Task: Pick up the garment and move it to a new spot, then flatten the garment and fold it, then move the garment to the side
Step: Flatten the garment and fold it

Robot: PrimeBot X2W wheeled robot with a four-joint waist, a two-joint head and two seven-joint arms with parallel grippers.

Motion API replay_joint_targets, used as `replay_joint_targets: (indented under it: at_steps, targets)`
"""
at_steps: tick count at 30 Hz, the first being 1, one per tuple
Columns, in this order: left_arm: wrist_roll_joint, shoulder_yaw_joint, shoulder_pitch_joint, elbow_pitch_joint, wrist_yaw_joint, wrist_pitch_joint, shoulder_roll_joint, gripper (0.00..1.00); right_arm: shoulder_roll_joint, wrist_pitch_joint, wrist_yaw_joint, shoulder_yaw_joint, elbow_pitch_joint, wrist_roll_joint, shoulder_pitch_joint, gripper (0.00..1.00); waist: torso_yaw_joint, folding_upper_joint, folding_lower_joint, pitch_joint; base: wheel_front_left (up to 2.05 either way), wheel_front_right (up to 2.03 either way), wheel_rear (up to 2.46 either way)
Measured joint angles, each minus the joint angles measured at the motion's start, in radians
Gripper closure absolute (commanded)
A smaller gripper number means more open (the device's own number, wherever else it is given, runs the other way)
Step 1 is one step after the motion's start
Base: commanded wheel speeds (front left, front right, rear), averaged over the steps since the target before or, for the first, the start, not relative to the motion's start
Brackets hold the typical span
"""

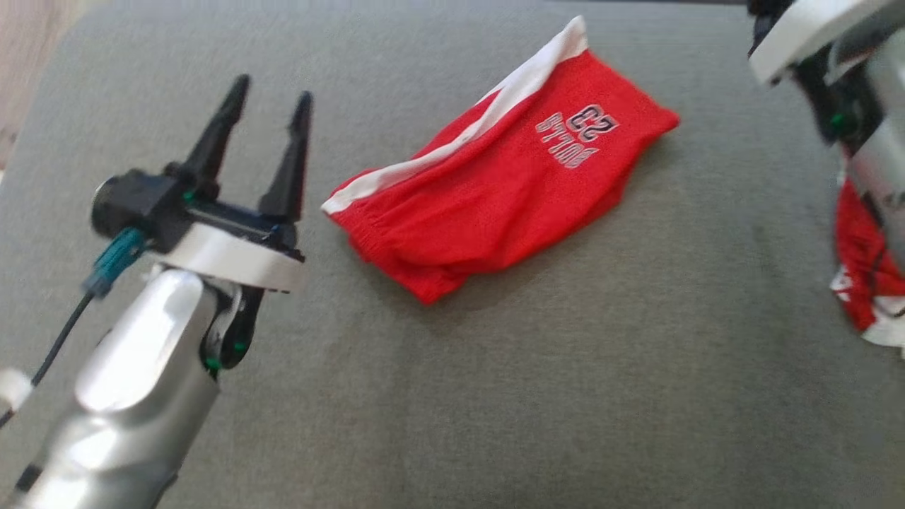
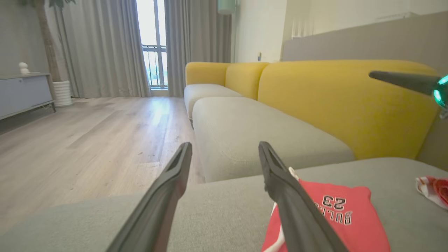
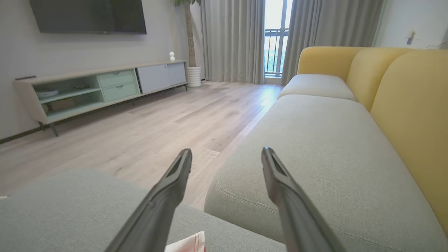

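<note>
Garment (image 1: 505,187): red shorts with a white side stripe and a printed "BULLS 23", folded into a compact bundle. It lies flat near the middle of the grey seat cushion, with nothing holding it.
Left gripper (image 1: 274,88): hovers just beside the waistband end of the shorts, fingers spread apart and empty. In its own wrist view (image 2: 224,145) the right-hand finger crosses over the red cloth.
Right gripper (image 3: 226,151): fingers wide apart with nothing between them, pointing out over the cushion edge toward the room.
Right arm (image 1: 813,28): enters at the top right corner of the head view, well apart from the shorts.
Second cloth (image 1: 859,268): a crumpled red and white piece at the right edge of the cushion, partly under the right arm.
Seat cushion (image 1: 495,396): grey woven fabric that carries both cloths.
Sofa (image 2: 336,105): grey seats with yellow back cushions.
Floor (image 2: 87,140): pale wood planks.
Cabinet (image 3: 105,84): long and low against the wall. Its open left shelves hold small things too blurred to name. It has green drawers in the middle and closed grey doors on the right.
Planter (image 3: 193,76): white and ribbed, holding a tree trunk.
Window (image 2: 154,45): bright, with grey curtains on both sides.
</note>
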Motion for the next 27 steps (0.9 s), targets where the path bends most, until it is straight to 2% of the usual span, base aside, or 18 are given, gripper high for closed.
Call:
replay_joint_targets:
  at_steps: [3,7,11,14,19,23,27]
  targets:
    - [0.020,0.067,0.058,-0.051,0.030,0.000,-0.005,0.00,0.024,-0.046,0.000,-0.052,0.005,-0.016,0.065,0.00,-0.029,0.0000,0.0000,-0.037,0.00,0.00,0.00]
    - [0.039,0.139,0.141,-0.100,0.044,0.000,-0.025,0.00,0.071,-0.077,0.000,-0.145,0.007,-0.068,0.161,0.00,-0.070,0.0000,0.0001,-0.074,0.00,0.00,0.00]
    - [0.099,0.184,0.220,-0.125,0.056,0.000,-0.055,0.00,0.130,-0.084,0.000,-0.275,-0.003,-0.137,0.286,0.00,-0.100,0.0000,0.0000,-0.108,0.00,0.00,0.00]
    - [0.124,0.217,0.281,-0.138,0.057,0.000,-0.091,0.00,0.169,-0.084,0.000,-0.384,-0.055,-0.226,0.398,0.00,-0.118,0.0000,0.0002,-0.127,0.00,0.00,0.00]
    - [0.171,0.257,0.385,-0.124,0.030,0.000,-0.154,0.00,0.243,-0.084,0.000,-0.560,-0.156,-0.369,0.603,0.00,-0.130,0.0000,0.0002,-0.152,0.00,0.00,0.00]
    - [0.217,0.306,0.442,-0.114,0.004,0.000,-0.198,0.00,0.311,-0.083,0.000,-0.646,-0.238,-0.487,0.752,0.00,-0.134,0.0000,0.0002,-0.165,0.00,0.00,0.00]
    - [0.254,0.344,0.464,-0.114,-0.030,0.000,-0.234,0.00,0.354,-0.047,0.000,-0.719,-0.325,-0.541,0.840,0.00,-0.123,0.0000,0.0001,-0.166,0.00,0.00,0.00]
